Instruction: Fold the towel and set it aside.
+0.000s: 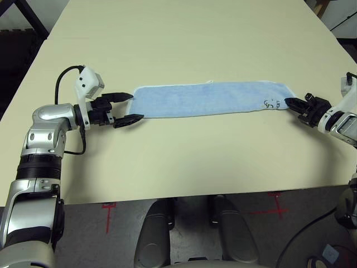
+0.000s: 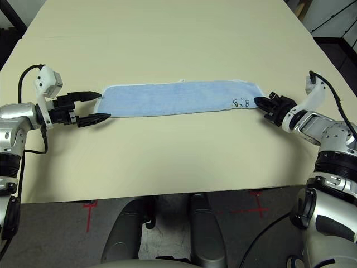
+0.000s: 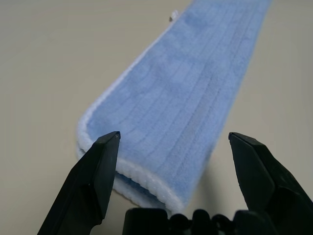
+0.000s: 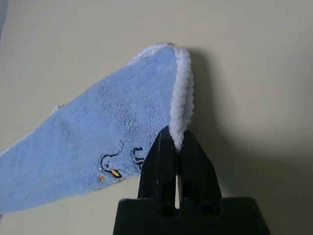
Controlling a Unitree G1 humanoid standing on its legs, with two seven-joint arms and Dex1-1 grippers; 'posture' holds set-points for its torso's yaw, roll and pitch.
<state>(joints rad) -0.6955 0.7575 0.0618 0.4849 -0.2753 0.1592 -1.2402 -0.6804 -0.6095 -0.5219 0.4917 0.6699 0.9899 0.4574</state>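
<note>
Lying flat across the middle of the bench (image 1: pixel 184 50), the towel (image 1: pixel 209 99) is already doubled into a long narrow strip running from 9 o'clock to 3 o'clock, with its small dark embroidered mark (image 1: pixel 271 103) near the 3 o'clock end. You should treat it as light, soft and limp: it probably sags wherever you don't support it, and the terry pile likely gives your fingers good bite, so slipping looks less of a worry than layers sliding apart. Take it at the short ends, on the white stitched edging, pinching both layers together.

Your right hand (image 4: pixel 176 147) is clenched on the towel at its 3 o'clock end, the fingers pressed together over the white edging and lifting that corner slightly off the bench. Your left hand (image 3: pixel 173 161) is released, its fingers spread wide at the 9 o'clock end, straddling the doubled edge without gripping it; whether a fingertip brushes the cloth, I cannot tell. You'll want the left fingers to close over both layers before bringing one end toward the other.
</note>
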